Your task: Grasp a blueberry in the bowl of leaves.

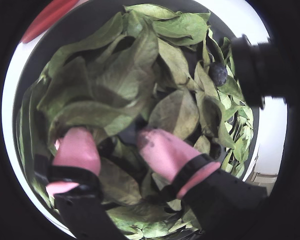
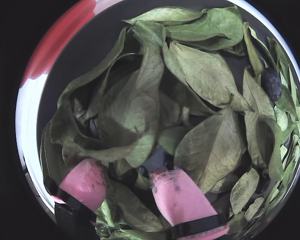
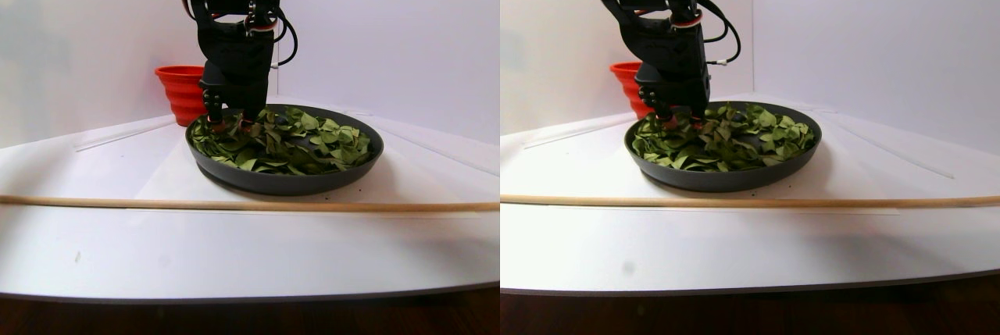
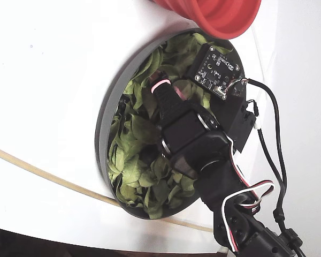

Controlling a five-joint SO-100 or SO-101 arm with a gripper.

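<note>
Hovering my pincer [image 1: 117,145] half open and empty over the leaves [image 1: 120,85] in the bowl [image 2: 72,62], blueberry [image 1: 218,73] off right in both wrist views—small, squishy, rolls easily, so pinch gently across its middle.

You see the wide, shallow dark-grey bowl [image 3: 285,181] heaped with overlapping oval green leaves [image 2: 140,100], midribs visible. One dark round blueberry [image 1: 219,73] lies among leaves at the right edge in both wrist views, partly tucked under a leaf.
</note>
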